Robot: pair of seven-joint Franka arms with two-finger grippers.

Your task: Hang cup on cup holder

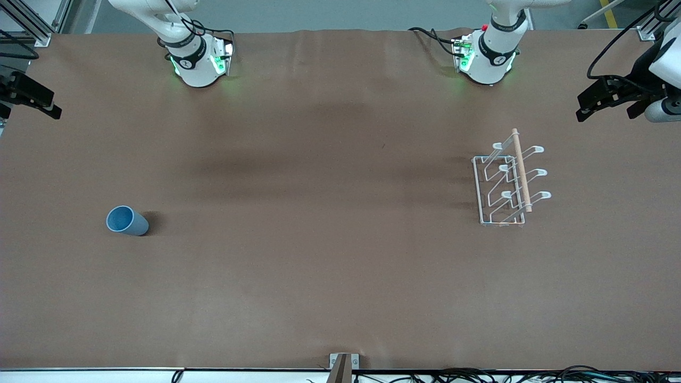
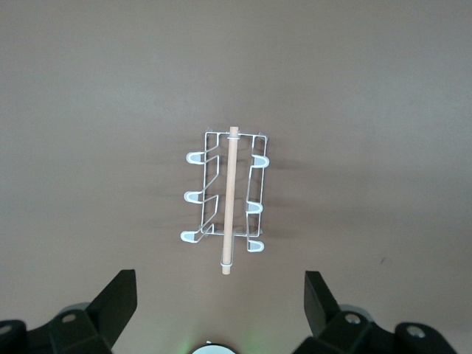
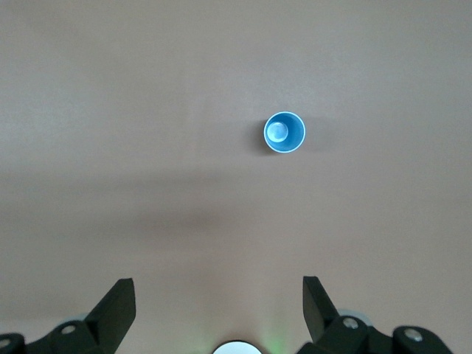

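Note:
A light-blue cup (image 1: 126,221) stands upright, mouth up, toward the right arm's end of the table; from above, the cup (image 3: 285,133) shows its blue inside. The white wire cup holder (image 1: 509,183), with looped prongs and a wooden rod on top, stands toward the left arm's end, and the cup holder (image 2: 226,198) also shows below the left wrist. My left gripper (image 1: 606,109) (image 2: 220,287) hangs open and empty high over that end. My right gripper (image 1: 26,109) (image 3: 219,291) hangs open and empty high over the other end.
The brown table (image 1: 330,239) stretches wide between cup and holder. The right arm's base (image 1: 197,58) and the left arm's base (image 1: 487,56) stand along the edge farthest from the front camera. A small metal bracket (image 1: 343,363) sits at the nearest edge.

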